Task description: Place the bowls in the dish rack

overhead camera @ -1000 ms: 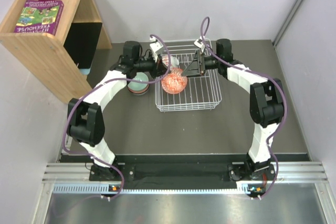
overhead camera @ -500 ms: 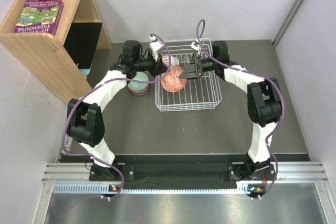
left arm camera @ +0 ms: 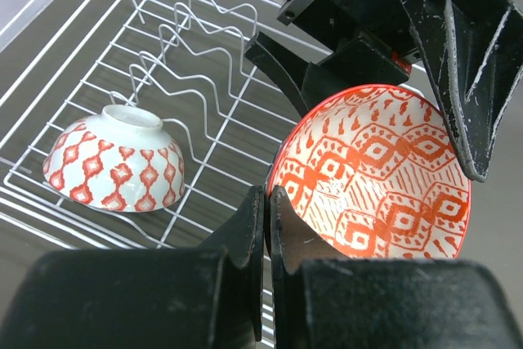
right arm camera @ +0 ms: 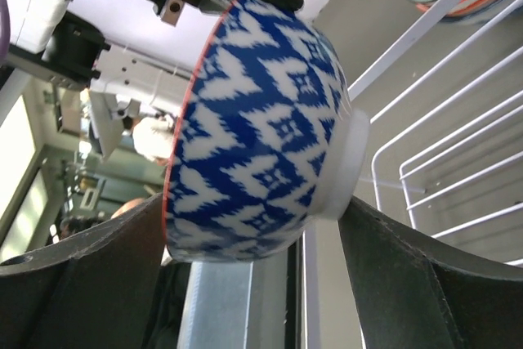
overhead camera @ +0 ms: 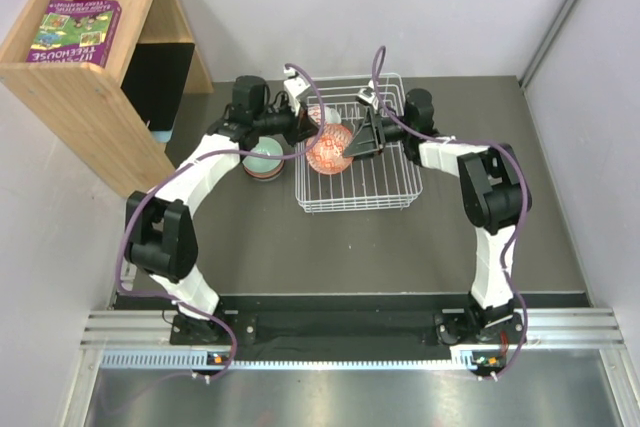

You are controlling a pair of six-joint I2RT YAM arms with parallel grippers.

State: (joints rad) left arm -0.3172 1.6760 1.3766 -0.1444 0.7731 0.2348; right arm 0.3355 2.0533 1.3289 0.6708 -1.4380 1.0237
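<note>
Since a second ago our right gripper (right arm camera: 253, 212) has slid in from 3 o'clock and narrowed its jaws around the blue-and-white bowl (right arm camera: 261, 120). That bowl hangs tilted over the 9 o'clock side of the dish rack (overhead camera: 390, 187), pinched by its rim in the closed left gripper (left arm camera: 267, 202), and we cannot tell whether the right fingers press on it yet. We judge that if the left lets go too soon, the glazed bowl slips onto the wires or the overturned red-and-white bowl (left arm camera: 114, 161); around us lie a dark grey table (overhead camera: 300, 247), a pale green bowl (overhead camera: 264, 157) just outside the rack at 9 o'clock, and a wooden shelf (overhead camera: 90, 97) at 10 o'clock.
</note>
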